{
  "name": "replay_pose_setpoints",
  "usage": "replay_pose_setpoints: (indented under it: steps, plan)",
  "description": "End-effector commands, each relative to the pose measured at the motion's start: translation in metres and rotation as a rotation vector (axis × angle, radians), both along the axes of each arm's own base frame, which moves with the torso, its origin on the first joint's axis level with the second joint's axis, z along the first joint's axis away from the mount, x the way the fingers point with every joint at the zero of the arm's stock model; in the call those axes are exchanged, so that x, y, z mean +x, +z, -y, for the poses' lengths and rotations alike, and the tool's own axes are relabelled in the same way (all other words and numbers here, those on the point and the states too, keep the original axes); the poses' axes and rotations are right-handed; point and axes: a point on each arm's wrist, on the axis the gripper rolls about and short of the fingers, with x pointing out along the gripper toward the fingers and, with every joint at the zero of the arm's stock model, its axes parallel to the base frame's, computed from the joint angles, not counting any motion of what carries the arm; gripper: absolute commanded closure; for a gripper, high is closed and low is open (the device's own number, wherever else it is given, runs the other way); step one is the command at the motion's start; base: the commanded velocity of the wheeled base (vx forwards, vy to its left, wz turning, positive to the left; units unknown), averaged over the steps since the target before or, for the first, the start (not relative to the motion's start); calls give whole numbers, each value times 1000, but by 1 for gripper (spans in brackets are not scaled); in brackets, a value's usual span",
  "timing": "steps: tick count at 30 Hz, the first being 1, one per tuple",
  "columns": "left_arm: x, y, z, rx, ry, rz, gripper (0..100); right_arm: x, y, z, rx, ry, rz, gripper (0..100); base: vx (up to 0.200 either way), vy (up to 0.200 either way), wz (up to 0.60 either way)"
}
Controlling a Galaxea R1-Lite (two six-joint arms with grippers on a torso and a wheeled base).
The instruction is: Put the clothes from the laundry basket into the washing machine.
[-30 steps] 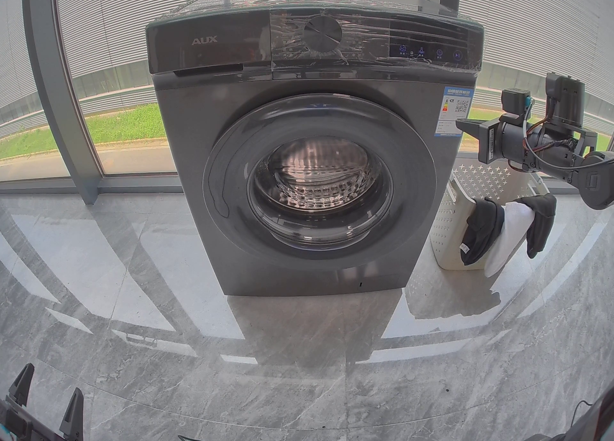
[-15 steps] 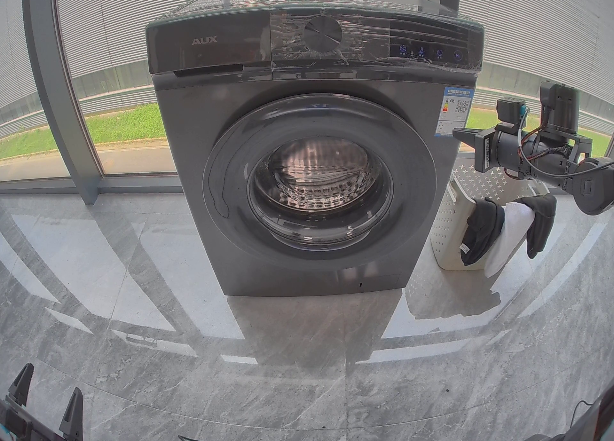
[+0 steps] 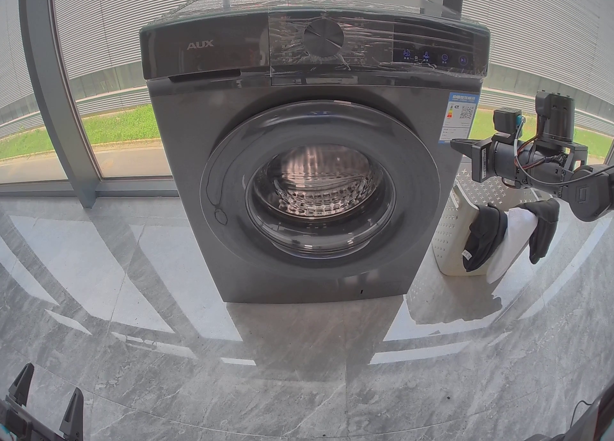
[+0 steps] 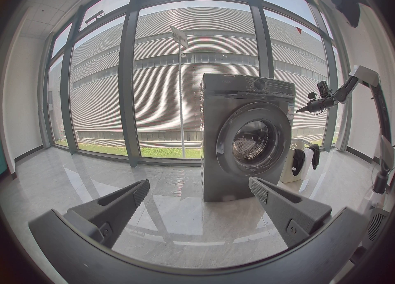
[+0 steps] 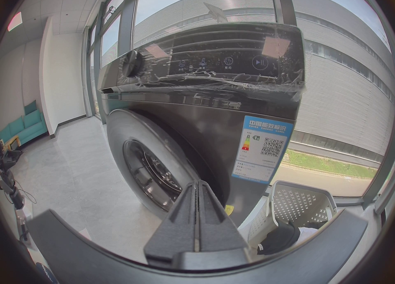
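Two hazards stand out. First, the round glass-fronted door (image 3: 320, 189) of the grey front-loading washing machine (image 3: 307, 78) appears shut, so any garment carried over now would meet the glass and likely drop onto the marble floor (image 3: 288, 359). Second, the clothes lie loosely: a black garment (image 3: 484, 234), a white garment (image 3: 515, 237) and a second black piece (image 3: 543, 228) drape over the near rim of the white perforated plastic laundry basket (image 3: 451, 231), which stands on the floor just beside the machine's right flank. A pull on one piece could drag its neighbours out or tip the light basket.

The right end effector (image 3: 456, 143) is held high, above the basket and near the machine's upper right front corner, next to the blue energy label (image 3: 458, 117); its arm lies roughly level, pointing toward the machine. In the right wrist view its fingers (image 5: 187, 206) are pressed together with nothing between them. Lowered like this it would only push the cloth down, and a sideways swing could strike the cabinet.

The left end effector (image 4: 197, 182) hangs low, well apart from the machine, jaws spread wide and empty.
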Motion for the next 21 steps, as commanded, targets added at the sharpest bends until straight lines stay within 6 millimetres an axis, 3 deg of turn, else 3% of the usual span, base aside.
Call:
replay_pose_setpoints:
  steps: [1,3,14,21]
  plan:
    - [0,-5,0,0,0,-3,0,1,-1,0,-1,0,-3,100,200,0,0]
    - [0,-5,0,-1,2,-1,0,2,-3,0,-2,0,-9,100,200,0,0]
    - [0,-5,0,-1,2,-1,0,15,-28,-4,-26,11,-72,100,0,0,0]
    - [0,-5,0,-1,2,-3,0,3,-46,-5,-47,56,-128,100,0,0,0]
